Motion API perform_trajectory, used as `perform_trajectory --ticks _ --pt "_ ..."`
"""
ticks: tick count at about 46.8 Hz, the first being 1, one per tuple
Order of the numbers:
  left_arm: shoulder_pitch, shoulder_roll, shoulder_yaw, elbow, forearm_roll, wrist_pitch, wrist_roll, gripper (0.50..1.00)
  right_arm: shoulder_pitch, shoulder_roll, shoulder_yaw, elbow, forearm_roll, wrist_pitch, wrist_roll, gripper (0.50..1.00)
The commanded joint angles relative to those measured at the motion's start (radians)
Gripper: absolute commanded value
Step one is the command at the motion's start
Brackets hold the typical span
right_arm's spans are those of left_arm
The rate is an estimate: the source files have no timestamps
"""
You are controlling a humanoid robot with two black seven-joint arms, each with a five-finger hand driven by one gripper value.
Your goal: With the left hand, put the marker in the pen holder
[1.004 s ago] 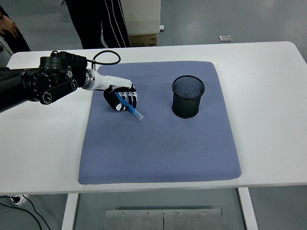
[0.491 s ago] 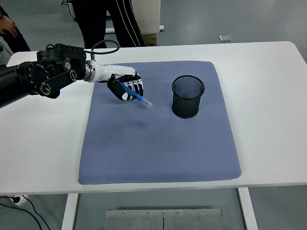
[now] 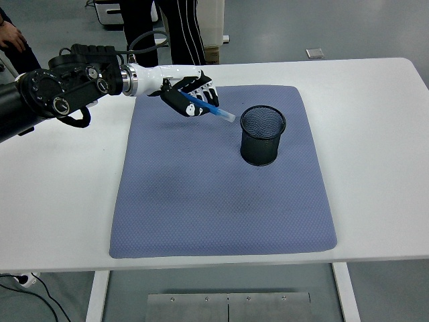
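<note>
The marker [image 3: 209, 109], blue with a pale tip, slants down to the right in the left hand [image 3: 191, 97], whose fingers are curled tightly around its upper part. Its tip hangs just left of the black mesh pen holder [image 3: 263, 135], which stands upright on the blue mat [image 3: 221, 201] covering the white surface [image 3: 375, 134].

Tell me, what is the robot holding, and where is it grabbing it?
The left hand holds a blue marker by its upper end; the lower tip points toward the pen holder.
</note>
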Motion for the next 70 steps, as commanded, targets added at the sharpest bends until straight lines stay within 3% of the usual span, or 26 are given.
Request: perform_trajectory --ticks 1,11,19,34,41,43,70 --pt "-0.004 -0.002 -0.001 -0.001 -0.026 -0.001 -0.002 0.5 0.0 0.0 0.0 0.0 0.0 0.0 0.0 1.0" --pt "-0.004 -0.024 -0.03 -0.003 -0.118 -0.004 -0.003 0.5 0.0 0.0 0.0 0.0 0.0 0.0 0.0 1.0" --pt "0.0 -0.054 -0.055 -0.006 -0.204 -0.044 -0.003 0.5 0.0 0.0 0.0 0.0 0.0 0.0 0.0 1.0" --pt "0.014 -0.151 -0.078 -0.017 -0.316 -0.044 -0.003 0.5 0.0 0.0 0.0 0.0 0.0 0.0 0.0 1.0" --pt "0.039 -0.162 -0.086 -0.017 -0.319 -0.039 -0.008 0.5 0.0 0.0 0.0 0.0 0.0 0.0 0.0 1.0" --pt "0.054 -0.163 -0.095 -0.017 -0.331 -0.039 -0.031 0.5 0.0 0.0 0.0 0.0 0.0 0.0 0.0 1.0" --pt "0.118 -0.186 -0.096 -0.015 -0.503 -0.036 -0.103 0.5 0.0 0.0 0.0 0.0 0.0 0.0 0.0 1.0"
